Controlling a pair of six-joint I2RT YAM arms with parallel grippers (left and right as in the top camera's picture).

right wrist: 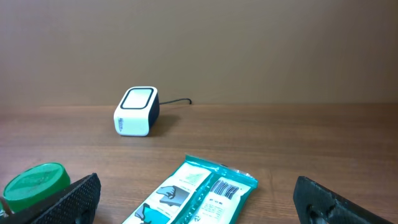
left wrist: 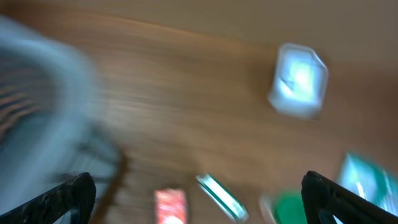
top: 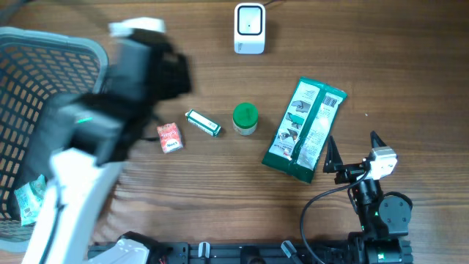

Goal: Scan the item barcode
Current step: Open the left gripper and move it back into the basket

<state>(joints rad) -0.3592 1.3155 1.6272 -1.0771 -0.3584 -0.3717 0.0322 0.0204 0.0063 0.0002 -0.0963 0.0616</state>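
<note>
A white barcode scanner (top: 248, 28) stands at the table's far edge. Four items lie in a row mid-table: a red packet (top: 170, 137), a small green-and-white packet (top: 203, 122), a green-lidded jar (top: 245, 119) and a long green pouch (top: 304, 130) with its barcode (right wrist: 227, 186) facing up. My left arm (top: 132, 81) is motion-blurred above the basket's edge. Its gripper (left wrist: 199, 199) is open and empty beyond the red packet (left wrist: 170, 206). My right gripper (top: 352, 143) rests open beside the pouch (right wrist: 186, 199), holding nothing.
A grey mesh basket (top: 29, 73) fills the left side, with a green packet (top: 29, 198) inside it. The scanner's cable runs off the far edge. The right arm's base (top: 381, 220) sits at the near right.
</note>
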